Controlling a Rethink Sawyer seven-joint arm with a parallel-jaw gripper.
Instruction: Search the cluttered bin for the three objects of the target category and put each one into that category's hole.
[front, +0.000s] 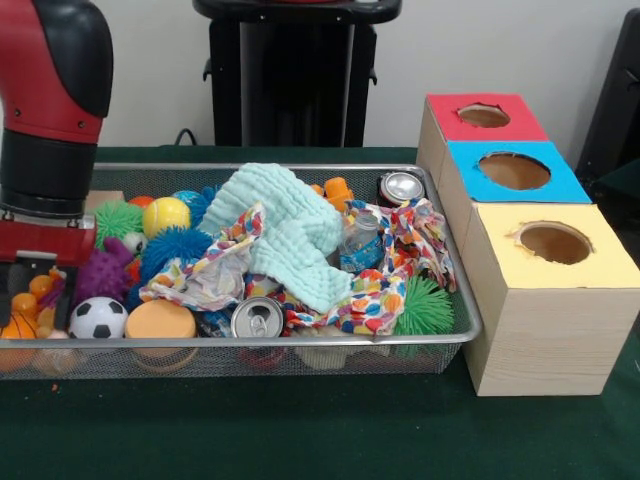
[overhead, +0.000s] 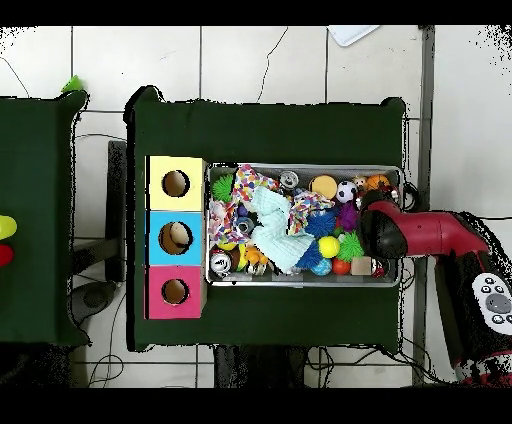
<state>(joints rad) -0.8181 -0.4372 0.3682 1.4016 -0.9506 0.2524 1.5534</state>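
The wire mesh bin (front: 300, 342) is full of toys and cloths; it also shows in the overhead view (overhead: 300, 166). An orange-yellow plush toy (front: 338, 192) peeks out at the far side behind a mint cloth and shows in the overhead view (overhead: 253, 260). Small orange toys (front: 30, 298) lie at the bin's left end; I cannot tell what they are. My gripper (front: 35, 278) hangs low over that left end, right beside them, largely hidden. The red-surround hole (front: 484, 115) is on the farthest wooden box and shows in the overhead view (overhead: 175, 291).
Boxes with a blue-surround hole (front: 514, 170) and a yellow-surround hole (front: 554, 243) stand next to the bin's right end. In the bin lie a mint cloth (front: 285, 235), a patterned cloth (front: 400, 260), two cans (front: 258, 318), a soccer ball (front: 97, 318), spiky balls (front: 425, 305) and a purple toy (front: 100, 275).
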